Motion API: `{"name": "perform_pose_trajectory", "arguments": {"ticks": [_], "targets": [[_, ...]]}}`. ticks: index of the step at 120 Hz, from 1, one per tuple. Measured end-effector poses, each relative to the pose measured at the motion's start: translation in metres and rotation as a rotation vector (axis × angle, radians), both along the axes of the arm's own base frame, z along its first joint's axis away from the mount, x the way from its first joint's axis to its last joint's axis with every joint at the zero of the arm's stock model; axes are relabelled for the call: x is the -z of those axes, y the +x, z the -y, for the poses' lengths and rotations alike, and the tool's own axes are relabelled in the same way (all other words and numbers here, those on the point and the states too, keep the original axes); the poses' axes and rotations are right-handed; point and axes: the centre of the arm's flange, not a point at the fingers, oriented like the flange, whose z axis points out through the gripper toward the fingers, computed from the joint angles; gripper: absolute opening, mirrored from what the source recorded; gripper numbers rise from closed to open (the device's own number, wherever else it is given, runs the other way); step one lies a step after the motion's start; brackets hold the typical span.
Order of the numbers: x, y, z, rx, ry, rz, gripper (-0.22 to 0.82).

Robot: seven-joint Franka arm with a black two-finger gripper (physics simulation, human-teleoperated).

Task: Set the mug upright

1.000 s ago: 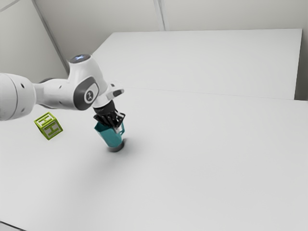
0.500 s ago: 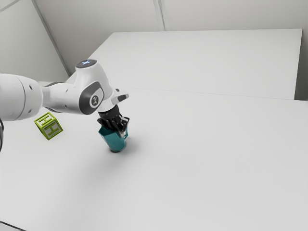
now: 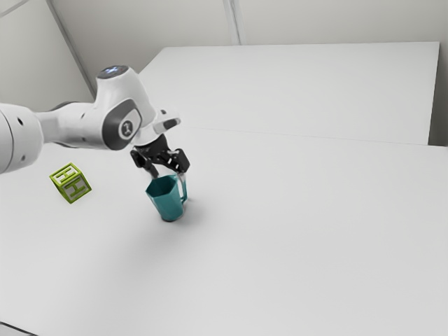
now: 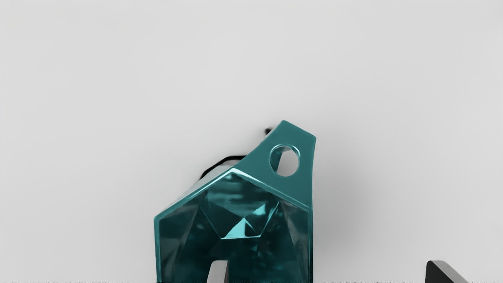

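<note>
A teal mug (image 3: 166, 201) stands upright on the white table (image 3: 315, 238) beneath the robot's open gripper (image 3: 169, 175), one finger (image 4: 218, 272) over its mouth (image 4: 239, 220); rising gently, clear of the handle (image 4: 292, 184), should avoid tipping it.

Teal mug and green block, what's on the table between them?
Just white tabletop lies between the mug and the green block; the exterior view shows that.

Bench (image 3: 315, 238): near edge out of frame in the exterior view. Arm (image 3: 77, 124): truncated at that view's left. The wrist view's bottom edge crops the mug (image 3: 168, 200) and the fingers (image 4: 444, 271); the mug partly occludes a black-edged form (image 4: 224, 160), unidentifiable.
</note>
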Motion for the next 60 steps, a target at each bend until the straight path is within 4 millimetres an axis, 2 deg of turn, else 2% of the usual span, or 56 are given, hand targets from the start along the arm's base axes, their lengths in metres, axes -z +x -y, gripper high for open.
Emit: {"name": "perform_pose_trajectory", "arguments": {"ticks": [10,35,50,60], "targets": [[-0.016,0.001,0.000,0.016,0.022,0.018,0.57],[-0.086,0.016,0.000,0.036,0.062,0.048,0.59],[-0.116,0.016,0.001,0.042,0.076,0.035,0.60],[-0.126,0.011,0.002,0.047,0.087,0.019,0.60]]}}
